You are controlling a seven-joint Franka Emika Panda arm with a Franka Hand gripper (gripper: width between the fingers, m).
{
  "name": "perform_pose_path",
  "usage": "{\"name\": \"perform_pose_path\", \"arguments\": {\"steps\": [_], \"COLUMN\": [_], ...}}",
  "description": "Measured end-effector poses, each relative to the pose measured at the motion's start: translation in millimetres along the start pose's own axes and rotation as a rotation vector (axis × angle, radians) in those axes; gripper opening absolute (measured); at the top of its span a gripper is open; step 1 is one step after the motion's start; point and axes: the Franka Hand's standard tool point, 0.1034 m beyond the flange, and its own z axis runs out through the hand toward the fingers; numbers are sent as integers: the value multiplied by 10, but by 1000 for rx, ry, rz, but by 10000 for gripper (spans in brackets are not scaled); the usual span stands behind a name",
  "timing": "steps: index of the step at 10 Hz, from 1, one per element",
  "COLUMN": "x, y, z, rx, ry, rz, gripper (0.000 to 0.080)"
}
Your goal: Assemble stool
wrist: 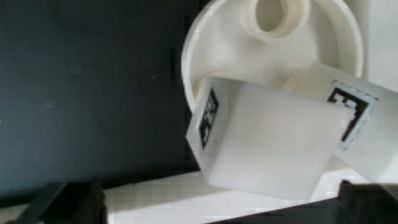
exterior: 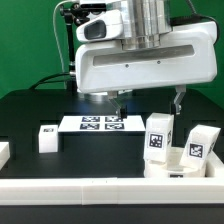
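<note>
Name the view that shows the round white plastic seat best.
Wrist view: the round white plastic seat shows large, rim and hole plain, though a white block leg covers part. The exterior view shows only a sliver by two legs.

- Exterior view: set low before the counter, facing across it toward the arm, fairly near.
- Wrist view: looking steeply down between the fingers, very near the seat and one leg.
- Shared: seat and leg, near side at the exterior view's right.

White legs carry black-and-white square tags, the seat is white, the table black.
</note>
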Motion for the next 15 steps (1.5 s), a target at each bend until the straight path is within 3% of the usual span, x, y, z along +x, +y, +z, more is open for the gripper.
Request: {"name": "perform_pose_path", "arguments": {"steps": [7,12,15], "x": [-16,-13,-50], "y": [-40,-47,-152], "z": [31,45,105], "rx": [-8,-9,-12], "ry": [-3,2,11], "rz": [124,540,610], "gripper": [649,649,649]}}
